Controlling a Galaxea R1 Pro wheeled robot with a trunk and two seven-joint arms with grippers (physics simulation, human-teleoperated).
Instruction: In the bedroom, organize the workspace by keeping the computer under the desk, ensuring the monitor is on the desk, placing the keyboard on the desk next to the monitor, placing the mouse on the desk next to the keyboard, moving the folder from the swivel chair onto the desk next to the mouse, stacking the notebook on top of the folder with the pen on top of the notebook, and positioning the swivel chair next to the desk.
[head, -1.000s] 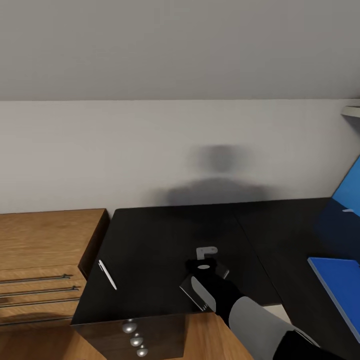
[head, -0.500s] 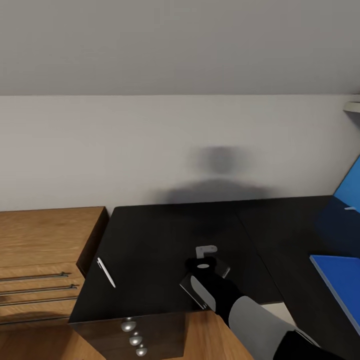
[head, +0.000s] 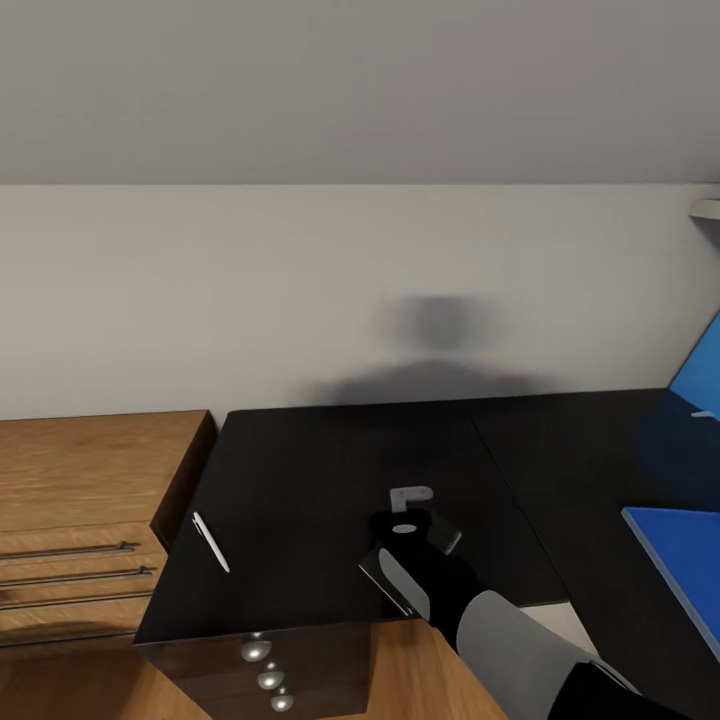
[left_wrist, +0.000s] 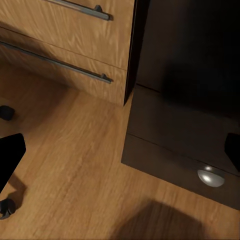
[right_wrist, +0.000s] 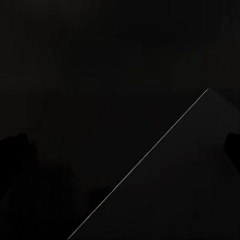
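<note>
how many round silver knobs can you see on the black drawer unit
3 in the head view, in a row down the black drawer unit front: knobs at. More may sit below the frame edge.

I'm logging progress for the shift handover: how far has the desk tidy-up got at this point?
Looks done: the folder lies on the desk, at its right end. In hand: the right gripper hovers over the bare desktop, carrying nothing visible. Left: the pen lies alone near the desk's left edge, not on any notebook. The other task items cannot be judged from these views.
</note>
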